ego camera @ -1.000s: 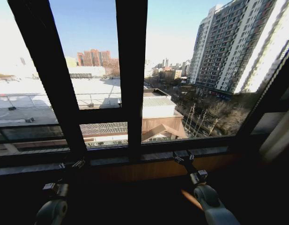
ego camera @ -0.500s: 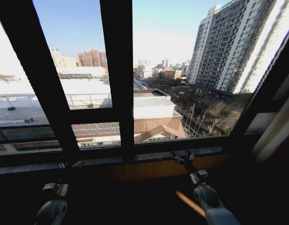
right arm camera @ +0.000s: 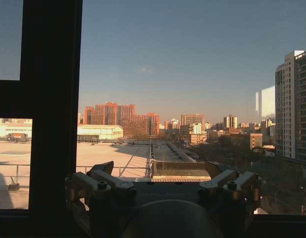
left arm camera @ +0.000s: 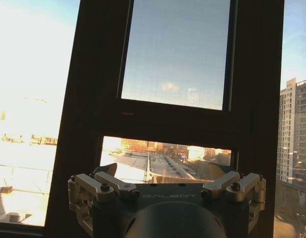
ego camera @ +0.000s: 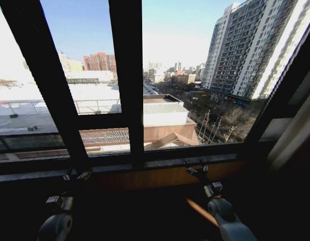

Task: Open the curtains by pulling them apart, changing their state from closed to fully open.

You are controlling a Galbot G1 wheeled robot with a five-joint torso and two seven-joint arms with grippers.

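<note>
Jaws spread and empty on left gripper [ego camera: 77, 176] and right gripper [ego camera: 196, 168] (both low by the sill); curtains [ego camera: 294, 135] bunched far right, window frame [ego camera: 125, 85] ahead.

A room high up in a city building, likely an apartment or office. A large window with a dark frame [ego camera: 125, 85] and a grey sill [ego camera: 160, 176] looks down on low rooftops [ego camera: 167, 108], a residential tower block [ego camera: 247, 50] and distant red-brick high-rises [right arm camera: 120, 116] under clear sky.
</note>
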